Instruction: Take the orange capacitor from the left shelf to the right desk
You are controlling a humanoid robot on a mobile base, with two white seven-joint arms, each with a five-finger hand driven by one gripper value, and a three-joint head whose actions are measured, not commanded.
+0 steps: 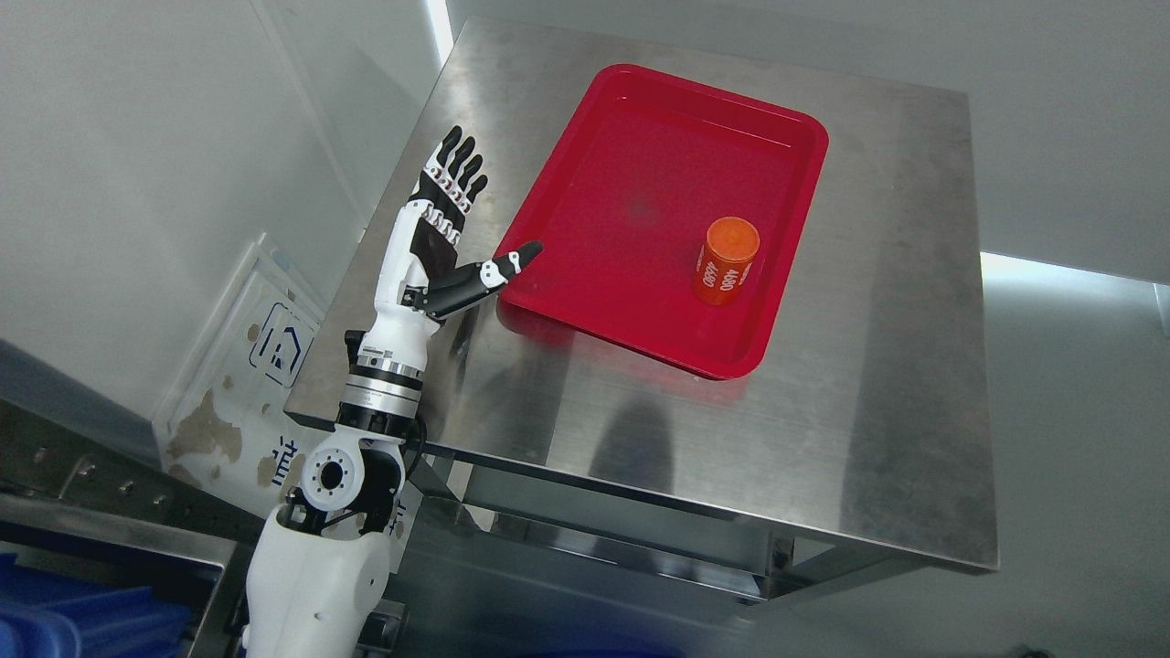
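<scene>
Left hand [437,239] hangs empty, fingers spread, at the tray's [585,315] 9 o'clock edge. Orange capacitor [727,260] stands upright at the tray's 3 o'clock. Bare surface [877,411] all around.

White-and-black robotic left hand [439,233]

Had black fingertips, white knuckle segments, a silver ribbed wrist ring below the fingers, and glossy white forearm shell.
</scene>
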